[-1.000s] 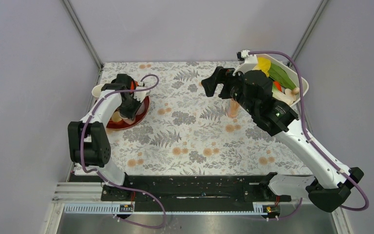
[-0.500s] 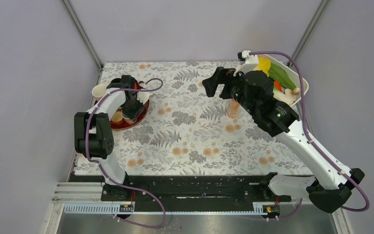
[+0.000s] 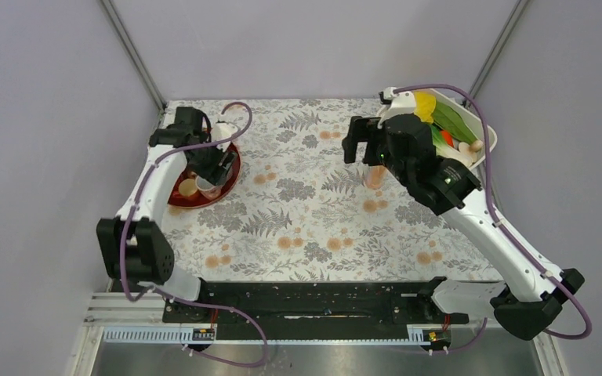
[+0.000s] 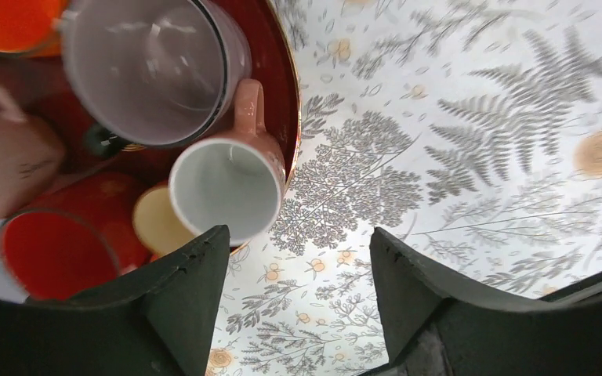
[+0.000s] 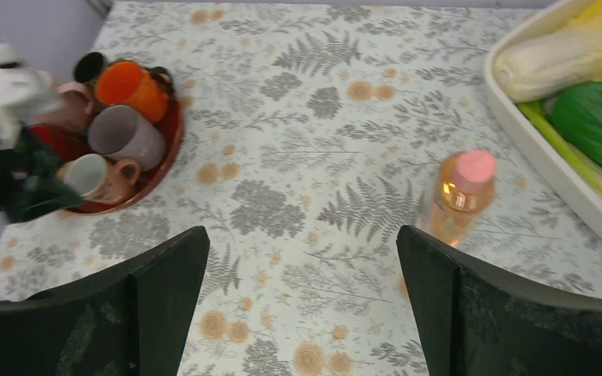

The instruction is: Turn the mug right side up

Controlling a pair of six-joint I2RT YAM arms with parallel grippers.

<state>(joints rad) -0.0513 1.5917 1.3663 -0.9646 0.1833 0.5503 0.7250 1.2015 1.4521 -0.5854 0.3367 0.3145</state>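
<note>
Left arm (image 3: 150,171): moved farther out since earlier.
Left gripper (image 4: 296,239): spread above mug (image 4: 223,192).
Mug: one of several, in red tray (image 4: 286,86), by rim.
Right gripper (image 5: 302,243): spread.
Bottle (image 5: 462,192): one, shown by right wrist, not left.

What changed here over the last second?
The left arm stretched out, its elbow swinging toward the near edge; the left fingers opened over the red tray, by the mug. The right fingers shifted slightly rightward. The bottle, vegetable bin and red tray stayed put.

high overhead view, two downward wrist views, shared red tray (image 3: 182,201)
</note>
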